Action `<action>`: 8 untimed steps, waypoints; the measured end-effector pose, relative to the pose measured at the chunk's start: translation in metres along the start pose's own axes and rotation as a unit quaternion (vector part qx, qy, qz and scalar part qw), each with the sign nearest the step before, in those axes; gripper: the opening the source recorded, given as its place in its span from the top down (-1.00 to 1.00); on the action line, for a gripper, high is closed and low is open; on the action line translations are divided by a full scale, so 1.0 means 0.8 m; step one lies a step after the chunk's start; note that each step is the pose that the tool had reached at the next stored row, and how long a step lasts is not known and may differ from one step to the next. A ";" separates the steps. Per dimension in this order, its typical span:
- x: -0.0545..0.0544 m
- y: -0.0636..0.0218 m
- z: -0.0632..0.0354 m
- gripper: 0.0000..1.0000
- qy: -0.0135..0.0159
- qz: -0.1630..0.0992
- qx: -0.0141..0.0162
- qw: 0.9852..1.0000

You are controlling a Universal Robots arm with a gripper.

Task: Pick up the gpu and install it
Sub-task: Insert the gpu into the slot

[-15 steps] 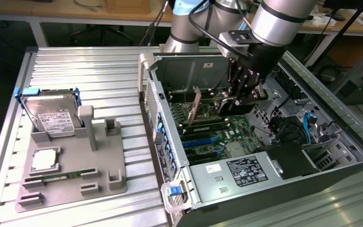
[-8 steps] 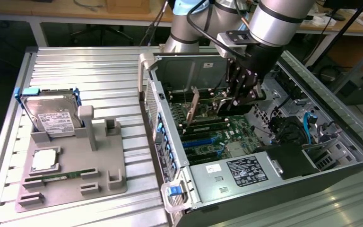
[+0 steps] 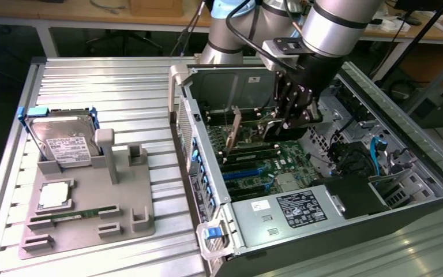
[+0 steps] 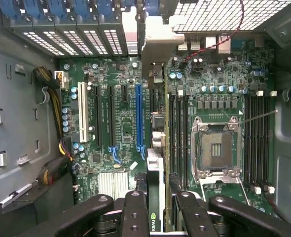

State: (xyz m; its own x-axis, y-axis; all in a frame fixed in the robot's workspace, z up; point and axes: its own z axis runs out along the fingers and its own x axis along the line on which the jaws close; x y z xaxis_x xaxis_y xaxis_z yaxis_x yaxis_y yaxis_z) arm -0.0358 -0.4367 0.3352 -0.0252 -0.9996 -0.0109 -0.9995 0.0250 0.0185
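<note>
The gpu [image 3: 239, 128] hangs upright inside the open computer case [image 3: 206, 190], just above the green motherboard [image 3: 256, 167]. My gripper [image 3: 292, 117] is shut on the card's upper edge. From the wrist the gpu [image 4: 156, 163] appears edge-on, its silver end bracket [image 4: 158, 47] pointing at the case's rear slot openings. The card lies alongside the blue expansion slot [image 4: 139, 116], between it and the memory slots. My gripper [image 4: 158, 215] clamps the card between its black fingers [image 4: 134, 212].
A grey fixture tray [image 3: 129, 231] at the exterior view's left holds a silver hard drive [image 3: 66, 144], a processor chip [image 3: 55, 196] and a green memory stick [image 3: 83, 214]. In the case are the power supply [image 3: 299, 209], the processor socket [image 4: 215, 148] and cable bundles [image 4: 54, 106].
</note>
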 end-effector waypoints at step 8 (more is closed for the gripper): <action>0.000 0.005 0.003 0.46 0.000 0.000 0.000 1.000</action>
State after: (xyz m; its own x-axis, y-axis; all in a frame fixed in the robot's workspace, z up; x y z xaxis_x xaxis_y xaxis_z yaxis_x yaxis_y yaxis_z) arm -0.0397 -0.4364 0.3333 -0.0252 -0.9996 -0.0108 -0.9995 0.0250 0.0185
